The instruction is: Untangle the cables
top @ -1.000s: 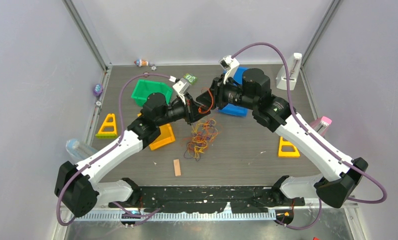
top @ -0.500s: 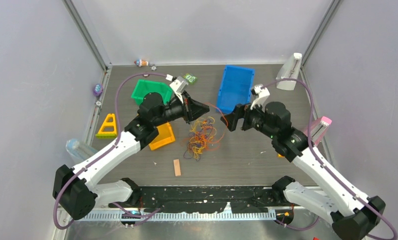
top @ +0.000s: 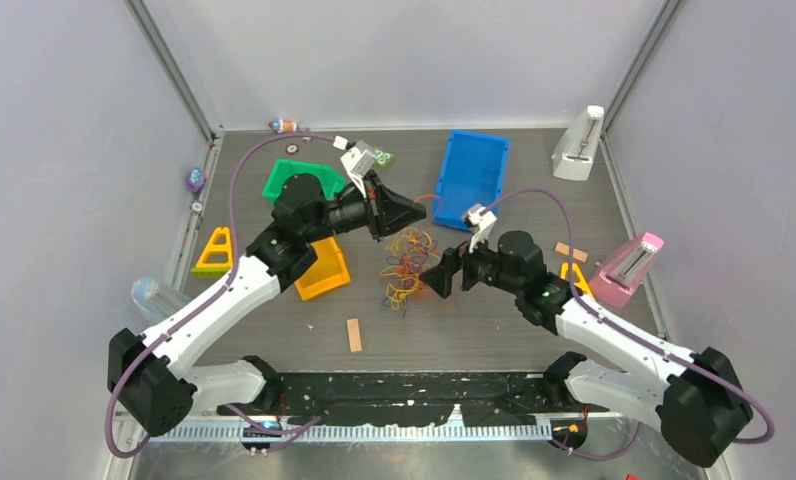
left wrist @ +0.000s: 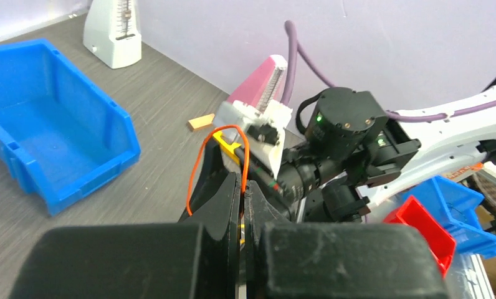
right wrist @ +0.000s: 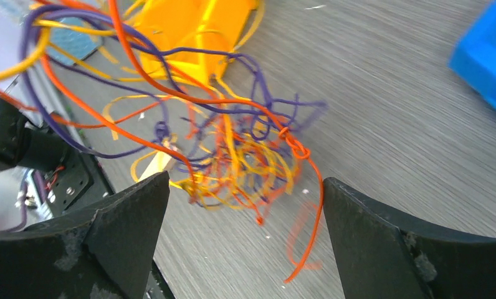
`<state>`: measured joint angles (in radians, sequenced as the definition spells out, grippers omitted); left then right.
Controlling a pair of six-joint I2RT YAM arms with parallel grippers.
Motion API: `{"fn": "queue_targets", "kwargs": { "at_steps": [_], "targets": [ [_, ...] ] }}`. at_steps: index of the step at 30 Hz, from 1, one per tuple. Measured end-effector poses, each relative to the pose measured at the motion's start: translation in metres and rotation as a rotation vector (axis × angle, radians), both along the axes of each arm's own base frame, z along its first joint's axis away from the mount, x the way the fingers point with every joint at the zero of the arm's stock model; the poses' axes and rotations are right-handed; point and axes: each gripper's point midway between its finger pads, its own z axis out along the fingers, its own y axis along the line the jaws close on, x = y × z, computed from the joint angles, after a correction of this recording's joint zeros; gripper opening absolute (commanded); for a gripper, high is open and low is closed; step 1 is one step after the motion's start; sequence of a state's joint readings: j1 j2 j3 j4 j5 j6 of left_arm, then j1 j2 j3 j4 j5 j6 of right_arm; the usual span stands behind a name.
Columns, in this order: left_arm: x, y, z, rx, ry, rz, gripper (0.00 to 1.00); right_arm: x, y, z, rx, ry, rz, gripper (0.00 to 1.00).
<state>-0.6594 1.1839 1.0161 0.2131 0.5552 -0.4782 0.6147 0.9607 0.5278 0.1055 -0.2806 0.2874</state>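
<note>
The cables [top: 406, 264] are a loose tangle of orange, red, yellow and purple wires at the table's middle, partly lifted. My left gripper [top: 417, 212] hangs high above and behind the tangle. In the left wrist view this gripper [left wrist: 244, 184] is shut on a thin orange cable [left wrist: 203, 149] that loops up out of its tips. My right gripper [top: 437, 279] sits low at the tangle's right side, open. In the right wrist view its jaws [right wrist: 245, 182] stand wide apart facing the tangle [right wrist: 233, 156], and a loose orange end [right wrist: 314, 218] dangles between them touching the right-hand one.
A blue bin [top: 471, 178] stands behind the tangle and a green bin [top: 292, 180] at the back left. An orange tray [top: 324, 275] lies left of the tangle. Yellow triangles [top: 215, 252] [top: 574, 283], a pink metronome [top: 629, 265], a white metronome [top: 579, 145] and a wooden block [top: 354, 334] lie around.
My right arm has drawn back from the far centre to low beside the tangle's right side, and its gripper has opened wide. The left gripper has stayed shut on its strand, shifting slightly back.
</note>
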Motion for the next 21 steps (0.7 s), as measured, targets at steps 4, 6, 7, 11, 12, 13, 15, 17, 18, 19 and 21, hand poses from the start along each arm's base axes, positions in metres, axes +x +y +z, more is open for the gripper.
{"fn": "queue_targets", "kwargs": {
  "at_steps": [4, 6, 7, 11, 12, 13, 15, 17, 18, 19, 21],
  "targets": [
    [-0.001, -0.004, 0.001, -0.003, 0.015, -0.025, 0.00, -0.009, 0.027, -0.001, 0.014, -0.029, 0.110, 0.93],
    [-0.002, -0.005, -0.002, 0.001, 0.023, -0.034, 0.00, -0.012, 0.038, 0.000, 0.023, -0.042, 0.146, 0.85],
    [-0.001, -0.006, -0.003, 0.003, 0.028, -0.036, 0.00, -0.011, 0.043, 0.001, 0.026, -0.048, 0.154, 0.83],
    [-0.002, -0.006, -0.002, 0.000, 0.034, -0.040, 0.00, 0.001, 0.049, 0.000, 0.026, -0.055, 0.118, 0.80],
    [-0.002, -0.006, 0.000, -0.001, 0.032, -0.038, 0.00, 0.005, 0.048, -0.002, 0.023, -0.049, 0.091, 0.76],
    [-0.002, -0.005, 0.006, -0.005, 0.026, -0.031, 0.00, 0.011, 0.045, -0.005, 0.016, -0.040, 0.052, 0.73],
    [-0.002, -0.001, 0.022, -0.015, 0.004, -0.013, 0.00, 0.021, 0.037, -0.012, 0.008, -0.019, -0.035, 0.63],
    [-0.007, 0.004, 0.053, -0.049, -0.044, -0.005, 0.00, 0.031, 0.027, -0.024, -0.001, 0.018, -0.126, 0.60],
    [-0.010, 0.007, 0.073, -0.074, -0.075, -0.004, 0.00, 0.035, 0.021, -0.032, -0.007, 0.047, -0.175, 0.57],
    [-0.015, 0.011, 0.094, -0.103, -0.110, -0.003, 0.00, 0.041, 0.014, -0.042, -0.017, 0.081, -0.229, 0.56],
    [-0.027, 0.021, 0.132, -0.163, -0.176, 0.004, 0.00, 0.050, -0.003, -0.065, -0.036, 0.162, -0.335, 0.52]
  ]
}}
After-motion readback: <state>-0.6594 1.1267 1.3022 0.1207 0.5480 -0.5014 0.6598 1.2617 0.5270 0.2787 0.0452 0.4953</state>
